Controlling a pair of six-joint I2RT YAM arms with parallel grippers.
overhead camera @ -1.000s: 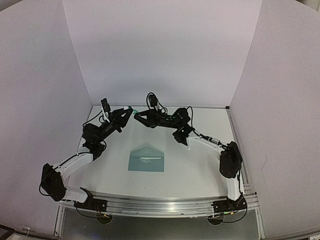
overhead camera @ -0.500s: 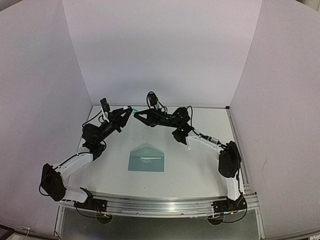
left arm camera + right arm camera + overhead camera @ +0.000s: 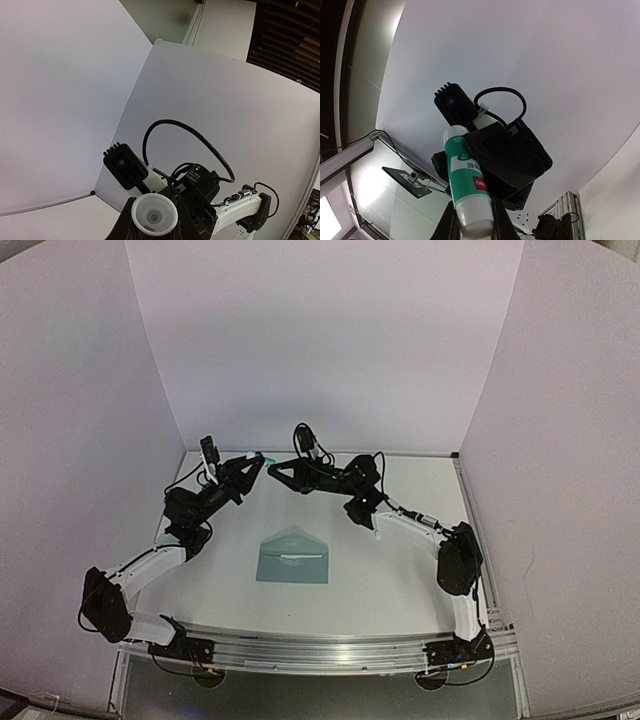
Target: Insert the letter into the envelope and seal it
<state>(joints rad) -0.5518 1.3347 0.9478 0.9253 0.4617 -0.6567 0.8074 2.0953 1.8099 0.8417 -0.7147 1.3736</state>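
The pale teal envelope (image 3: 293,566) lies flat on the table in front of both arms. Its triangular flap is open and points toward the back. A thin white streak crosses it just below the flap. The letter is not visible in any view. Both arms are raised at the back with their tips meeting. A green-and-white glue stick (image 3: 465,175) spans between them. My left gripper (image 3: 154,222) is shut on one white end (image 3: 154,214). My right gripper (image 3: 472,229) is shut on the other white end. In the top view the stick (image 3: 262,457) shows between the left gripper (image 3: 256,463) and the right gripper (image 3: 272,470).
White walls enclose the table at the left, back and right. An aluminium rail (image 3: 320,652) with both arm bases runs along the near edge. Cables loop over the right wrist (image 3: 300,435).
The right gripper has edged slightly left toward the left gripper. The envelope and the left arm have not moved.
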